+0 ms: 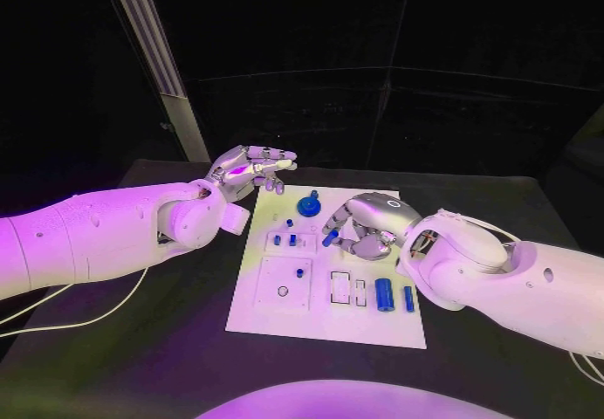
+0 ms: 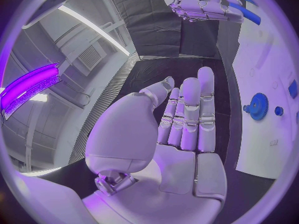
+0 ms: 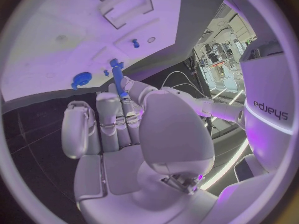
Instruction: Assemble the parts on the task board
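White plastic is what catches the eye first: the task board (image 1: 330,305) lies flat in the middle of the black table (image 1: 504,196), running away from the robot as a long pale rectangle.

Over the board's far right part the right hand (image 1: 362,225) hangs high, fingers curled in together, and a slim blue pin (image 1: 330,237) sticks out from between them on the side toward the board's middle. From the right wrist view the same blue pin (image 3: 118,82) lies along the fingers (image 3: 127,117), pinched there with the thumb folded across — so that hand has a part in its hold.

The left hand (image 1: 252,166) is up at the board's far left corner, off the white surface and over the dark table. In the left wrist view its fingers (image 2: 190,114) stand straight and side by side, the thumb a little apart, the palm bare; it holds nothing.

Parts on the board: a round blue gear (image 1: 310,207) sits near the far edge, between the two hands. Small blue pegs (image 1: 285,238) stand in a cluster on the left half, just beside the right hand's pin. Nearer the robot, two blue cylinders (image 1: 384,295) lie side by side along the right edge, next to a pair of narrow rectangular slots (image 1: 341,287). A square outline (image 1: 285,283) with a small dark hole in it marks the near left part.
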Robot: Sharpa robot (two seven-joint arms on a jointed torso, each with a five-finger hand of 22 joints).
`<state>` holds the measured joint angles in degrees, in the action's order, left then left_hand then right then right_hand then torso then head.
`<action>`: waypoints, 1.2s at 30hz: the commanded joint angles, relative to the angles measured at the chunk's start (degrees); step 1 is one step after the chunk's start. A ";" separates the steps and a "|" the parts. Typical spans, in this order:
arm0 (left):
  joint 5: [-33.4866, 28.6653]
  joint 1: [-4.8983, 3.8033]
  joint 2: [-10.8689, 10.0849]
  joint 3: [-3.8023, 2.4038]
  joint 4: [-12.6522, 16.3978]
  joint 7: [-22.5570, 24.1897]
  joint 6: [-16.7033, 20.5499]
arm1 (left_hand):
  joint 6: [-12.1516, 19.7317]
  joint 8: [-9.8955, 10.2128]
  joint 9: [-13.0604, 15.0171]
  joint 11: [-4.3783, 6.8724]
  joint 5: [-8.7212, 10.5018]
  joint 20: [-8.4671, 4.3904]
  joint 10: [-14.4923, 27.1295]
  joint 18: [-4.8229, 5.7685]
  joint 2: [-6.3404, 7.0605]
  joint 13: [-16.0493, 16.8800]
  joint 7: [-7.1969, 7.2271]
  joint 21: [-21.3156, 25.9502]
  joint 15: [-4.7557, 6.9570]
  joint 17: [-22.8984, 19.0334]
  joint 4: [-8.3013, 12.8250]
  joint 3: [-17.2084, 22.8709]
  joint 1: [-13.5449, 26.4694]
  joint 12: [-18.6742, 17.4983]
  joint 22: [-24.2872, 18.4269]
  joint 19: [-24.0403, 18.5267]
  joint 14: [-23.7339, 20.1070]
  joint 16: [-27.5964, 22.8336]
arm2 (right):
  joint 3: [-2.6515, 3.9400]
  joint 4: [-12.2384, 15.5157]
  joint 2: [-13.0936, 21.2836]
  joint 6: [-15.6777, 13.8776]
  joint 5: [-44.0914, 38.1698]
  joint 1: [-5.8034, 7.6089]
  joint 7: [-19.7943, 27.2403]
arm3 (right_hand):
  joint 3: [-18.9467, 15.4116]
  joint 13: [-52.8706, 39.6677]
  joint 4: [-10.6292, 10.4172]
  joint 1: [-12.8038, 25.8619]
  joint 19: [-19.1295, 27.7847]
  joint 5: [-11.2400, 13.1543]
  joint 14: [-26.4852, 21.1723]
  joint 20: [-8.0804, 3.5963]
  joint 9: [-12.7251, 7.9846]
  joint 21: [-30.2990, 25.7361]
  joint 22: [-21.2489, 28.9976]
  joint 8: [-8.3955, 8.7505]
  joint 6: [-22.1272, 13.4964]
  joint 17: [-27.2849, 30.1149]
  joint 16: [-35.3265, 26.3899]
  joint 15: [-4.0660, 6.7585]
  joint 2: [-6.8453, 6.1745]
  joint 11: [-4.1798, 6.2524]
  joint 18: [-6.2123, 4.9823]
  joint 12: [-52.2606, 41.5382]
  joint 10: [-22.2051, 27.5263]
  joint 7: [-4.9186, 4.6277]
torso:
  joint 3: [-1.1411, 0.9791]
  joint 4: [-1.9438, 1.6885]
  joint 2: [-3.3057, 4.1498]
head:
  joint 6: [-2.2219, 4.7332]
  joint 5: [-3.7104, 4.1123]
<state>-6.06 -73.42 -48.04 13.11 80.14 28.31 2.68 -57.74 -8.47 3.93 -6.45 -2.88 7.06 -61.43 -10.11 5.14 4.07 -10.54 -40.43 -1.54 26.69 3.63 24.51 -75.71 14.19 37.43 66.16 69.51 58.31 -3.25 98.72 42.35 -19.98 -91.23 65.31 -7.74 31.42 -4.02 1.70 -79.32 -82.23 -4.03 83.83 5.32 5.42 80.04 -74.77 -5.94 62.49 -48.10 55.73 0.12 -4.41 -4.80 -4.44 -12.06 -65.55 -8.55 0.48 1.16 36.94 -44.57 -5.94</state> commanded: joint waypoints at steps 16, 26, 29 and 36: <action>-0.16 -0.12 0.32 -0.07 0.26 0.32 -0.74 | 0.39 -0.38 -0.04 0.00 -0.21 0.12 0.39 -0.39 -0.57 -0.09 -0.12 0.29 0.10 -0.09 -0.02 -0.33 0.14 0.29 -0.09 -0.02 -0.49 -0.17 | -2.11 -5.26 -10.58 3.35 0.39 -2.33 5.30 | -0.87 0.04 -0.32 0.78 -0.30 -0.68 0.01 0.12 0.08 0.24 -0.23 -0.05 -0.09 -0.31 0.06 0.37 -0.09 0.24 0.98 0.42 -0.11 -0.11 | 0.09 -0.11 0.09 | -1.44 -2.41; -0.16 -0.13 0.47 -0.07 0.27 0.22 -0.83 | 0.39 -0.38 -0.04 0.00 -0.21 0.12 0.39 -0.39 -0.57 -0.09 -0.12 0.29 0.10 -0.09 -0.02 -0.33 0.14 0.29 -0.09 -0.02 -0.49 -0.17 | -2.90 -7.38 -12.59 6.76 -1.57 -3.13 5.02 | -0.95 0.04 -0.25 0.69 -0.31 -0.77 0.08 0.12 0.06 0.26 -0.25 0.00 -0.18 -0.54 0.29 0.38 -0.06 0.24 0.98 0.49 -0.03 -0.11 | 0.04 -0.05 0.02 | -1.62 -2.30; -0.16 -0.13 0.54 -0.07 0.23 0.17 -0.86 | 0.39 -0.38 -0.04 0.00 -0.21 0.12 0.39 -0.39 -0.57 -0.09 -0.12 0.29 0.10 -0.09 -0.02 -0.33 0.14 0.29 -0.09 -0.02 -0.49 -0.17 | -2.94 -7.51 -12.85 7.62 -2.31 -3.23 4.42 | -0.99 0.04 -0.24 0.69 -0.39 -0.79 0.11 0.12 0.06 0.36 -0.41 0.00 -0.19 -0.63 0.38 0.38 -0.07 0.23 1.02 0.50 -0.02 -0.12 | 0.03 -0.05 0.02 | -1.71 -2.33; -0.16 -0.14 0.71 -0.07 0.08 -0.02 -0.91 | 0.48 -0.36 -0.06 -0.03 -0.20 0.12 0.50 -0.39 -0.59 -0.10 -0.15 0.35 0.08 -0.13 -0.01 -0.40 0.14 0.30 -0.13 -0.01 -0.51 -0.15 | -2.99 -7.86 -13.40 8.77 -3.78 -3.44 3.10 | -1.08 0.03 -0.24 0.72 -0.53 -0.80 0.17 0.12 0.07 0.54 -0.68 0.01 -0.20 -0.89 0.61 0.37 -0.09 0.23 1.08 0.49 -0.04 -0.13 | 0.03 0.03 0.03 | -1.72 -2.02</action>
<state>-6.07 -73.45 -47.42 13.09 80.22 28.21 2.52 -57.53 -8.47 3.93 -6.46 -2.88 7.07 -61.43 -10.11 5.14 4.01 -10.75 -40.43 -1.54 26.61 3.63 24.51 -75.71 14.19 37.39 66.16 69.51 58.31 -6.25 90.86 29.06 -13.08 -93.26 61.81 -3.79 30.74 -3.95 1.42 -79.06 -82.43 -4.53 83.83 5.53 5.41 80.28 -74.92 -5.54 62.27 -48.95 56.02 0.11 -4.45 -4.61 -4.44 -11.85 -65.72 -8.54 0.52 1.11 36.95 -46.22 -7.92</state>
